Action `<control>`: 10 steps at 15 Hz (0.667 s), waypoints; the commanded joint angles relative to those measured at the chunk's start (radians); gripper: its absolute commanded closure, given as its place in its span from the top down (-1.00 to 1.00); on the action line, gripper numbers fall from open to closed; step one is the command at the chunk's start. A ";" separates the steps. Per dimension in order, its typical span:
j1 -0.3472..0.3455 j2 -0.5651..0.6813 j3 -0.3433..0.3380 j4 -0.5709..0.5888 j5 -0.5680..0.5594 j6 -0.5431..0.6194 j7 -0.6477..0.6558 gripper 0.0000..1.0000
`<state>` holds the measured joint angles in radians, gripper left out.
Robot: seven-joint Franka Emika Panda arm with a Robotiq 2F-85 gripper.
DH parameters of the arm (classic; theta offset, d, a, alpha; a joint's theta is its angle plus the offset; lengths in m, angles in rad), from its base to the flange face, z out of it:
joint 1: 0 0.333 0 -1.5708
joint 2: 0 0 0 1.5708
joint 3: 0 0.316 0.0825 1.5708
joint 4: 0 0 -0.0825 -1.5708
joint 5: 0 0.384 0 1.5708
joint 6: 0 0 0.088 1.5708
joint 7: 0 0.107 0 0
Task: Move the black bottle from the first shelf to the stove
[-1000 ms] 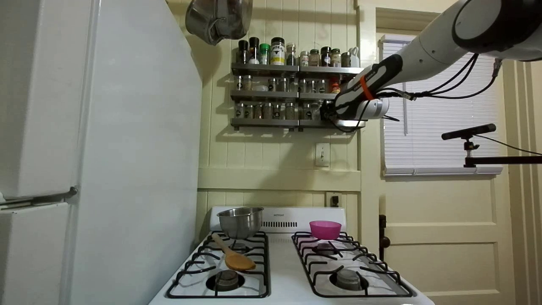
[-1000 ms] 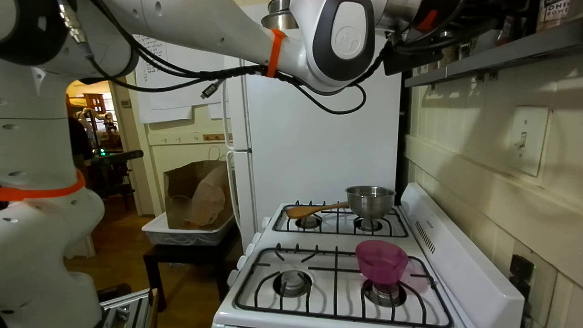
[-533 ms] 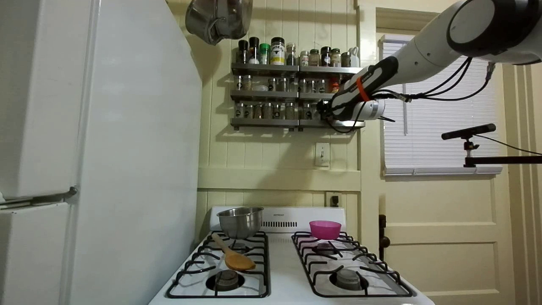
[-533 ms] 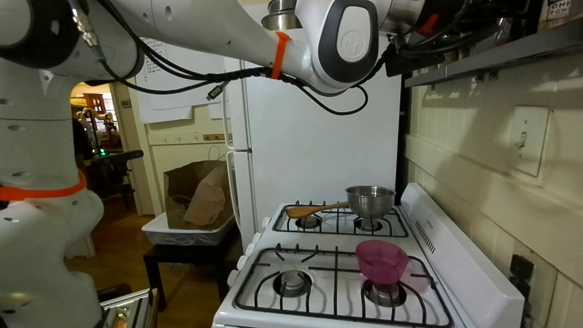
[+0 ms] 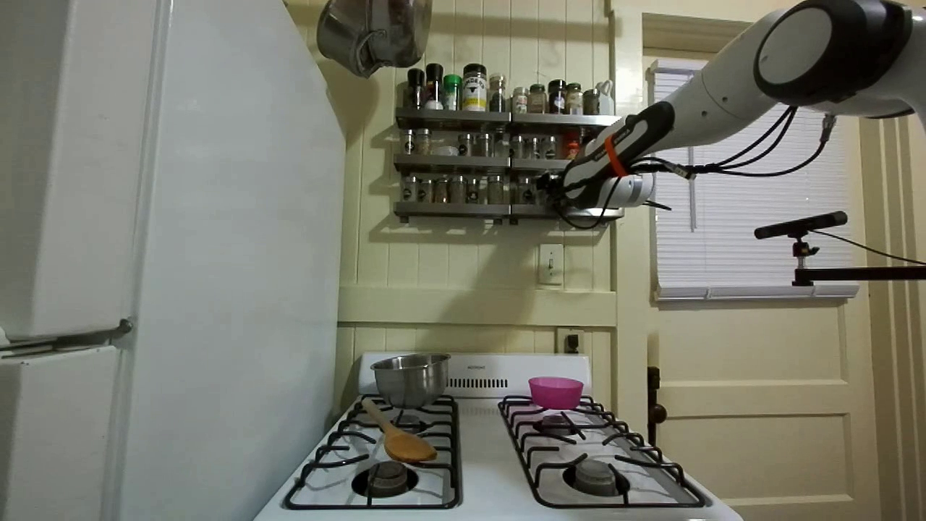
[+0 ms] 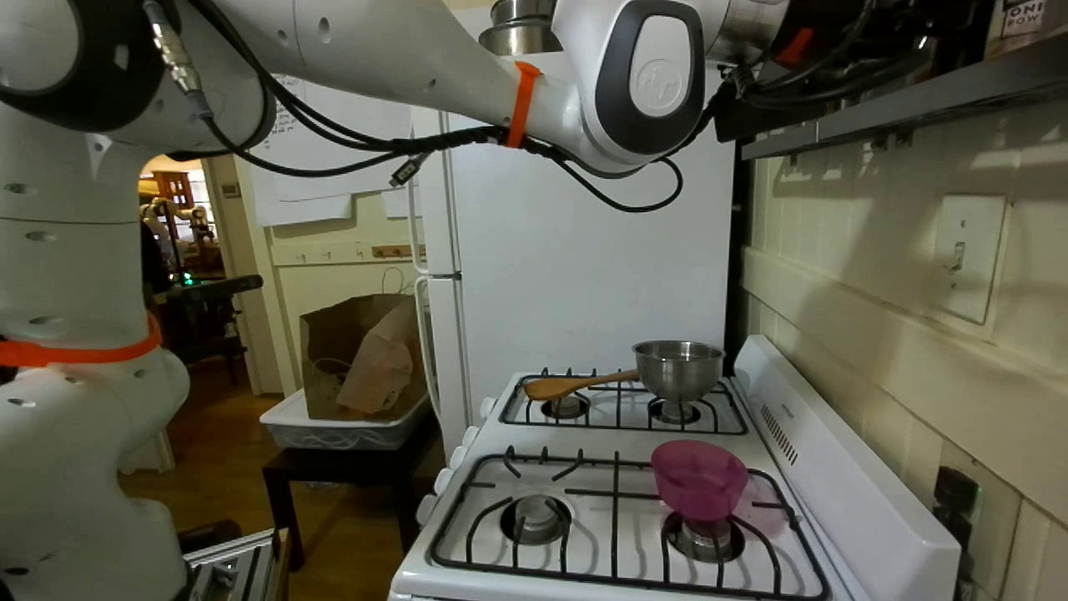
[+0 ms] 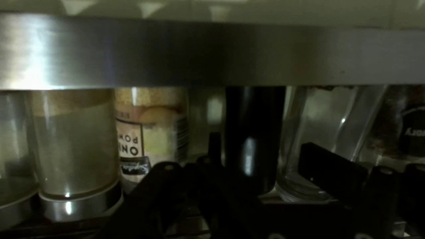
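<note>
In the wrist view, which is upside down, the black bottle (image 7: 254,132) stands among jars behind the metal front edge of the shelf (image 7: 212,53). My gripper (image 7: 262,156) is open. One finger is close beside the bottle on the left; the other is farther off on the right, before a clear glass jar. The bottle is between them in the picture; contact cannot be told. In an exterior view the gripper (image 5: 542,184) is at the right part of the rack's lowest tier (image 5: 532,211), and the bottle is hidden. The white stove shows in both exterior views (image 5: 477,463) (image 6: 834,451).
A clear glass jar (image 7: 318,132) and an onion powder jar (image 7: 152,132) flank the bottle. On the stove are a pink bowl (image 5: 555,393), a metal bowl (image 5: 411,380) and a wooden spoon (image 5: 405,443). A white refrigerator (image 5: 239,253) stands beside the stove.
The arm has moved steadily in toward the rack, and the gripper is slightly deeper among the jars. Bowls, spoon and stove have not moved.
</note>
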<state>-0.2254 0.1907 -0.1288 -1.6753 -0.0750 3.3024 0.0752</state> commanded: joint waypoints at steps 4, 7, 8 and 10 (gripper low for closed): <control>0.002 0.045 -0.016 0.051 0.043 0.013 -0.027 -0.08; 0.001 0.054 -0.014 0.060 0.045 0.017 -0.027 -0.29; 0.000 0.053 -0.013 0.059 0.045 0.018 -0.027 -0.25; -0.023 0.053 0.009 0.059 0.014 0.019 -0.001 -0.36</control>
<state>-0.2288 0.2179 -0.1388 -1.6446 -0.0631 3.3049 0.0740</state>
